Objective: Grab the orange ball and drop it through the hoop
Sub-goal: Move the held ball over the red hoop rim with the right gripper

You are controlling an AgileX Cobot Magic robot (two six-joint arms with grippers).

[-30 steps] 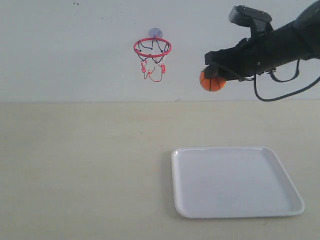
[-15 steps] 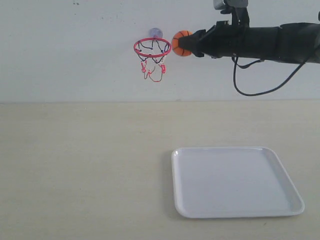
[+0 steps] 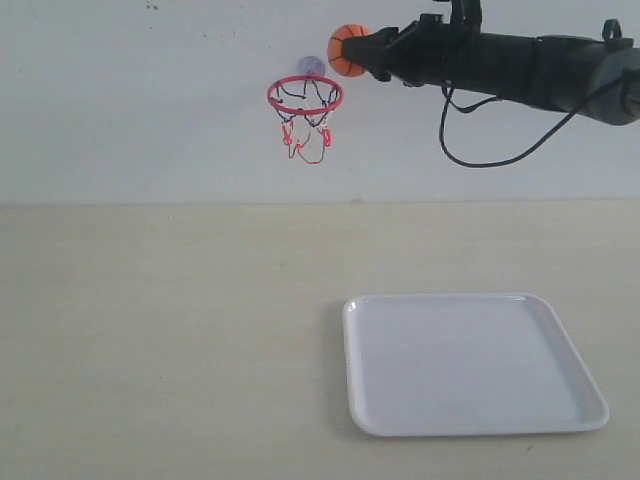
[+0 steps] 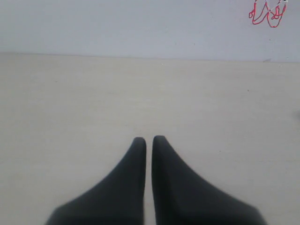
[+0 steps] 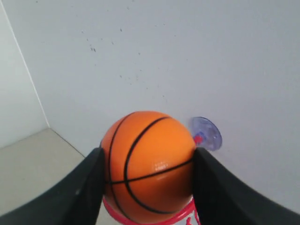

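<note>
The orange ball hangs high by the back wall, held in my right gripper, which is shut on it. It sits just above and to the right of the hoop, whose red ring shows under the ball in the right wrist view. The bluish suction mount is on the wall behind. My left gripper is shut and empty over the table; only the net's red strings show in its view.
A white square tray lies on the beige table at the front right. A black cable loops under the right arm. The white wall stands close behind the hoop.
The right arm has swung left and upward with the ball, from beside the hoop's right to just above its rim's right edge. The left gripper shows no earlier frame.
</note>
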